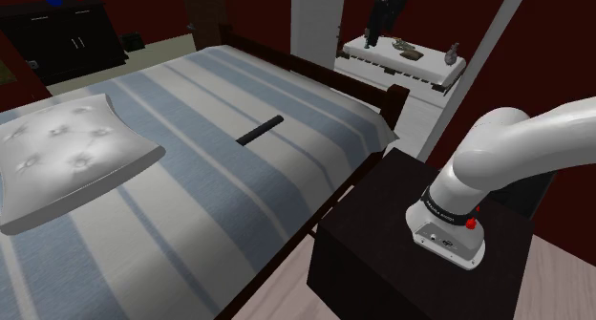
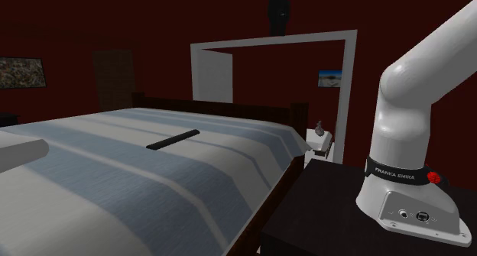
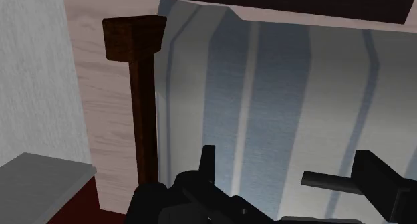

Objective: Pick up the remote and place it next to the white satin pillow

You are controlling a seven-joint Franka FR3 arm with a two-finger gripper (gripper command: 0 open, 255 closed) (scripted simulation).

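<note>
A slim black remote (image 1: pixel 260 130) (image 2: pixel 173 139) lies on the blue and white striped bed cover (image 1: pixel 201 175), near the middle of the bed. A white tufted pillow (image 1: pixel 67 156) rests on the bed at the shoulder view's left, well apart from the remote. My black gripper (image 1: pixel 379 32) (image 2: pixel 280 21) hangs high above the bed's foot corner, far from the remote. In the wrist view its fingers (image 3: pixel 207 164) stand apart with nothing between them, so the gripper (image 3: pixel 291 170) is open; the remote (image 3: pixel 329 182) shows far below by the right finger.
The dark wooden bed frame ends in a corner post (image 1: pixel 394 103) (image 3: pixel 133 42) close to the dark stand (image 1: pixel 420 251). A white shelf (image 1: pixel 401 62) with small objects stands beyond the bed's foot. A dark dresser (image 1: pixel 67 36) sits at the far left.
</note>
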